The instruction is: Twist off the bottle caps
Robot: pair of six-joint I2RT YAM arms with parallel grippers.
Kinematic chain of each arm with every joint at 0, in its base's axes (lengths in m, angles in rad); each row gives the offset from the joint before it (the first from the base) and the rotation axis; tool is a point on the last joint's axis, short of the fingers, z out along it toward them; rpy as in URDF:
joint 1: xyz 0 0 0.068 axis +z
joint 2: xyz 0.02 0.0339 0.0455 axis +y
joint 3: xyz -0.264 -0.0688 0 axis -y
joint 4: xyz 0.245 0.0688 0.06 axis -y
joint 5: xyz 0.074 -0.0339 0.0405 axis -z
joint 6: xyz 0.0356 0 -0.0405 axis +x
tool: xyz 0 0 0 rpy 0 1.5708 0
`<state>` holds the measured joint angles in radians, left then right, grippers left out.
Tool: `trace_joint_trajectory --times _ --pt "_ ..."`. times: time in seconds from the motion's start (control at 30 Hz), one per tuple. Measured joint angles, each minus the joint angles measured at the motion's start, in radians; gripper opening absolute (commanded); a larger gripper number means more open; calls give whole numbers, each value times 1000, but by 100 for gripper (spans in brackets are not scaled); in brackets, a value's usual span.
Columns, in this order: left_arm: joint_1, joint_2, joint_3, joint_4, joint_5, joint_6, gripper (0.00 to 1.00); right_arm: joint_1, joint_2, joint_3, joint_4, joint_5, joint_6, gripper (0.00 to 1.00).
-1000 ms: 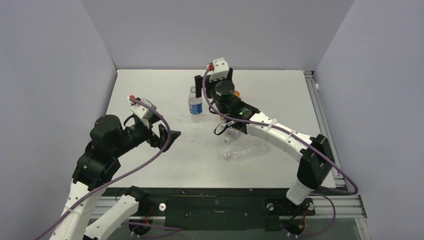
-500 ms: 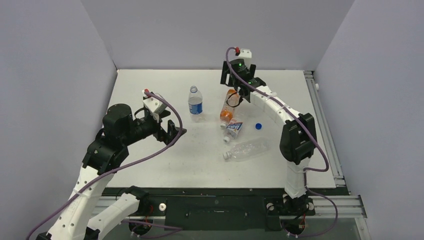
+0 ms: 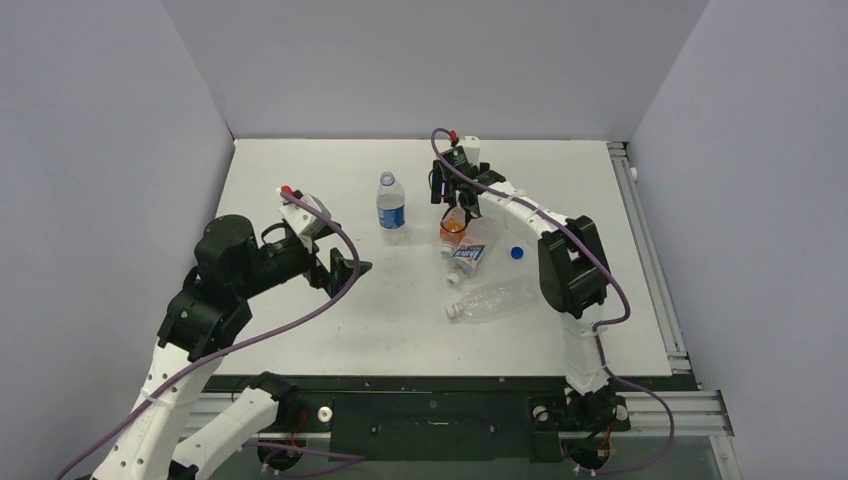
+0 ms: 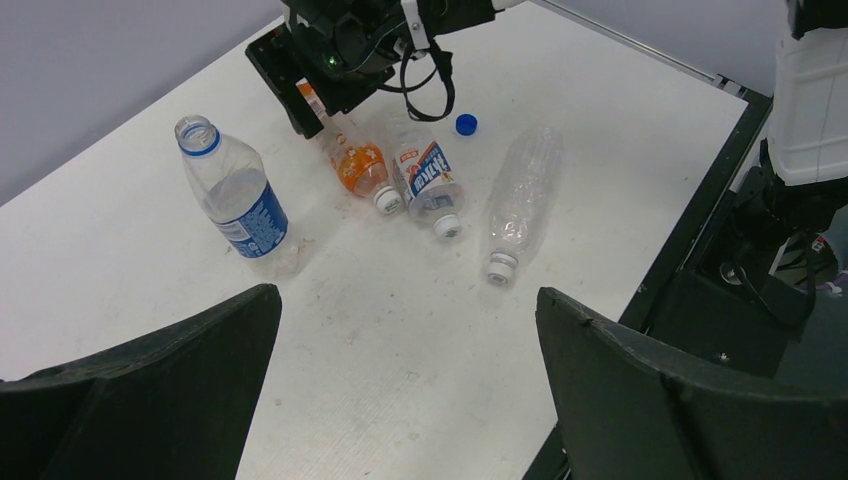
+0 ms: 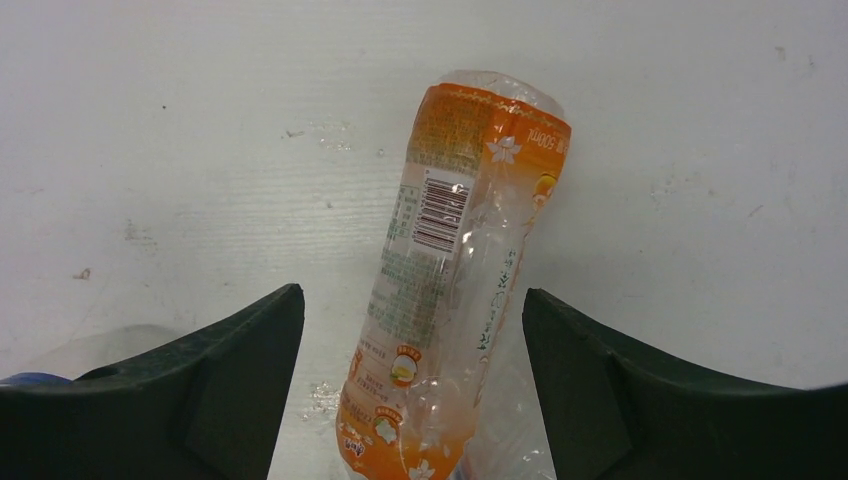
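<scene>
Directly beneath the right pincer (image 5: pixel 408 295): orange bottle (image 5: pixel 455 250), flat on its side on the surface (image 5: pixel 200 120), body between the two fingers and touched by neither. Carries its pale cap (image 4: pixel 387 200) screwed on, out of sight from the right wrist. Jaws apart, one on each side of the label, likely lined up to clamp the body and pin it down, leaving the cap end free for twisting.

Just beside that pincer, past the orange bottle's cap end: short blue-and-white bottle (image 4: pixel 428 180) and plain bottle (image 4: pixel 520 195), both lying flat, white caps on, presumably waiting their turn. Near them, a loose blue cap (image 4: pixel 466 124). On the pincer's other side, blue-labelled bottle (image 4: pixel 235 205), upright, mouth open, so judged already done.

Well apart from all four bottles: left pincer (image 4: pixel 408 295), jaws spread wide, gripping nothing, hovering above the surface and facing the group. Probably poised to turn a cap once a body is held fast.
</scene>
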<state>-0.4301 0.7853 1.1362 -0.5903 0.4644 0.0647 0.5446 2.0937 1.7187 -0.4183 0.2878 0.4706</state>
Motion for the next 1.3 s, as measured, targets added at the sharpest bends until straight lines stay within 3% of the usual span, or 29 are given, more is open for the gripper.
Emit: trace_joint_trajectory --times 0.37,0.7,0.9,1.13,1.3 --pt "0 12 0 3 13 0 97 23 129 26 -43 -7 26 71" --pt "0 0 0 3 23 0 97 33 187 89 -59 -5 32 47" --pt "0 -1 0 10 37 4 97 28 164 93 -81 -10 28 45" --pt "0 17 19 88 35 85 96 19 -126 90 -120 -99 19 46" --pt "0 24 45 175 49 259 96 13 -389 116 -120 -319 25 47"
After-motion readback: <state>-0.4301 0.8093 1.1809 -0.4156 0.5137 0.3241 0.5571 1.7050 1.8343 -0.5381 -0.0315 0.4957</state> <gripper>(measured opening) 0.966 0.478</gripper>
